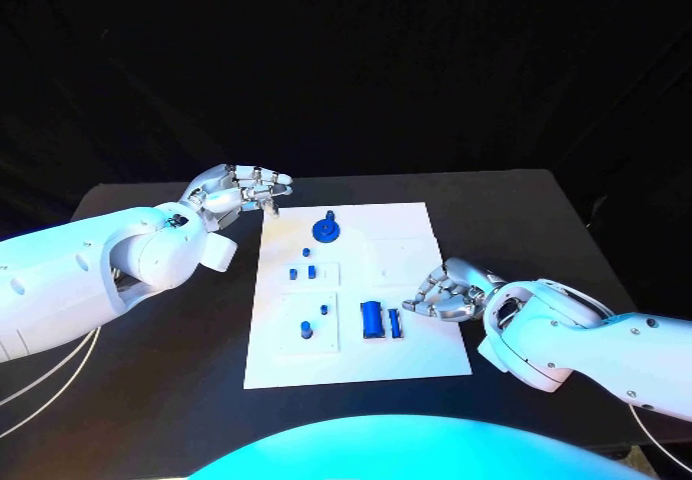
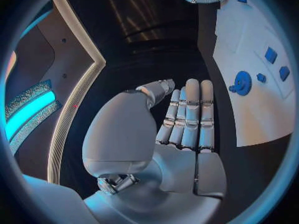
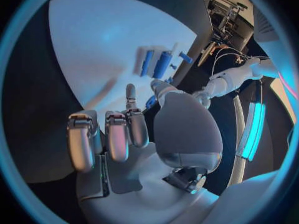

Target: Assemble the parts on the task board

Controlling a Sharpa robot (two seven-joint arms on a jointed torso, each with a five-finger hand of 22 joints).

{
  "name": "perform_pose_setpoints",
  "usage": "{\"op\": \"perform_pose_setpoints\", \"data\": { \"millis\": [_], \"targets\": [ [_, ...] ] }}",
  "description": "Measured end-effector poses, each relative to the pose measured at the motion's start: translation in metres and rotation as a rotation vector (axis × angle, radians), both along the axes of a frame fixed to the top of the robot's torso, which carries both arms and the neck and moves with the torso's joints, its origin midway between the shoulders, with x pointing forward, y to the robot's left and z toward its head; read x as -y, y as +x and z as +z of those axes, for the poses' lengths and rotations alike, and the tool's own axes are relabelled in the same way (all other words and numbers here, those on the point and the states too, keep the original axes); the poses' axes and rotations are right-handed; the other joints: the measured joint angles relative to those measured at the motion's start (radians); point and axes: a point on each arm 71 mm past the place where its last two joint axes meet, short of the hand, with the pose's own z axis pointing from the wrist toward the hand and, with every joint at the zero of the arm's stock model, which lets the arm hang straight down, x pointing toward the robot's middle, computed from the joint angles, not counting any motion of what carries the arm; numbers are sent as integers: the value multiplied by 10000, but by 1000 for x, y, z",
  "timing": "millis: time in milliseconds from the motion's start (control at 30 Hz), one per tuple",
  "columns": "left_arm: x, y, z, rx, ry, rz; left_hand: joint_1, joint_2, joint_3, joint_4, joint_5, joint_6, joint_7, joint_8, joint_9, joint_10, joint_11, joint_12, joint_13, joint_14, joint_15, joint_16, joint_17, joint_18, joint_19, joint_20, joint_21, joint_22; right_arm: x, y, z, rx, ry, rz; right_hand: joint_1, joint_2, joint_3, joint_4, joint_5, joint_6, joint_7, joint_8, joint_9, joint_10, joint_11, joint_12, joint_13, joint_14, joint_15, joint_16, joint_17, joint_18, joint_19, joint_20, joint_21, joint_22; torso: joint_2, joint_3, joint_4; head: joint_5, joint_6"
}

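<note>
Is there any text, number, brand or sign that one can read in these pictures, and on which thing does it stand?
None can be read.
Task board: plain white with faint raised outlines, no print visible.
Blue parts: no markings visible.
Left robot hand and right robot hand: no label or logo visible.

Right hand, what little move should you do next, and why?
Probably reach a little toward the tall blue part and pinch it. The right hand hovers at the task board edge beside that part, fingers curled, apparently holding nothing. The left hand sits by the board's far corner, near the blue gear.
</note>
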Motion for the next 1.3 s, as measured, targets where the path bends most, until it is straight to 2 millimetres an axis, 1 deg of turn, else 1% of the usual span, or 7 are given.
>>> {"op": "perform_pose_setpoints", "data": {
  "millis": [100, 200, 367, 567, 767, 1000, 1300],
  "targets": [
    [1, 2, -1, 64, -69, 66, -146, -149, -151, 152, 0, -75, 2, 64, -15, -66, -5, 90, -15, -332, 95, -49, -40, 0, -100, 99, -368, -217, 7, 15, 9, 596, 670, -218, 341, 35, -37, -37, 0, -197, 92, -185, -57, -4, 138, -637, 8, -11, 96, -228, 0, 0, 2, 83, -766, -1, -73, -27, -14, -19, 98],
    [1, 5, -4, 124, -150, 197, -272, -201, -287, 343, 0, -169, 15, 117, -29, -103, 32, 186, -35, -1250, 229, -604, -323, -2, -592, 270, -1214, -688, 15, 36, 14, 1043, 1401, -543, 870, 79, -56, -56, 0, -407, 229, -352, -98, -665, 271, -2596, 8, -14, 206, -909, -1, 440, -77, 244, -3105, -2, -166, -58, -40, -28, 186],
    [0, 14, -13, 253, -296, 719, -274, -199, -421, 642, 0, -273, 22, 306, -36, -109, 131, 87, -257, -2488, 546, -1876, -1041, -2, -1076, 681, -3099, -1842, 29, 80, 15, 1543, 2836, -1437, 1728, 92, 36, 6, 0, -1009, 546, -432, -127, -3633, 648, -8024, -2525, -1373, 565, -4242, -3208, 1546, -2415, 574, -10593, -1420, -381, -136, -116, 3, 541],
    [-2, 33, -20, 581, -511, 1705, -76, -397, -156, 964, 0, -558, -94, 318, -126, 584, 315, -1847, -538, -2506, 839, -4690, -2155, -2, -1221, 1250, -6152, -3854, 50, 124, 9, 1988, 4307, -2628, 2171, -12, 510, 1, 0, -1541, 862, -454, -413, -4754, 1066, -10351, -5327, -3849, 1054, -8191, -6165, 1561, -3691, 1049, -13669, -3746, -579, -164, -159, 76, 988],
    [-4, 47, -26, 794, -679, 2575, -120, -353, -434, 1086, -64, -879, -250, -52, -291, 620, 491, -3452, -556, -2780, 1098, -6917, -2592, -14, -1203, 1224, -7905, -5064, 49, 147, 6, 2174, 5398, -2868, 2453, -43, 1283, -161, -530, -1571, 1067, -1084, -1203, -4594, 1442, -12672, -9431, -4411, 1538, -11832, -8332, 1640, -4446, 1637, -15008, -7380, -699, -151, -181, 186, 1289],
    [0, 41, -26, 705, -706, 2497, -3344, 954, -3905, 347, -1525, -5793, -1440, -2333, -1196, -5386, -769, -4763, -958, -7549, -41, -9480, -3315, -1113, -5580, -627, -9320, -6051, 45, 141, 8, 2121, 5605, -2898, -883, 1310, -1313, -1955, -1920, -7079, -210, -2680, -3730, -10552, 536, -13730, -11978, -10016, 987, -14430, -11524, 508, -10326, 356, -15453, -11296, -701, -139, -164, 183, 1391],
    [31, 13, -28, 499, -819, 2479, -10734, 1501, -5350, 43, -2104, -7861, -1938, -3281, -1569, -7902, -1308, -5251, -1117, -9529, -524, -10511, -3610, -1491, -7383, -1416, -9852, -6436, 0, 117, 24, 2029, 7556, -2767, -8055, 1879, -2369, -2694, -2441, -9331, -719, -3279, -4732, -13777, 133, -14093, -12838, -13661, 746, -15334, -12743, 150, -13718, -194, -15577, -12698, -766, -7, -5, 252, 2157]
  ]
}}
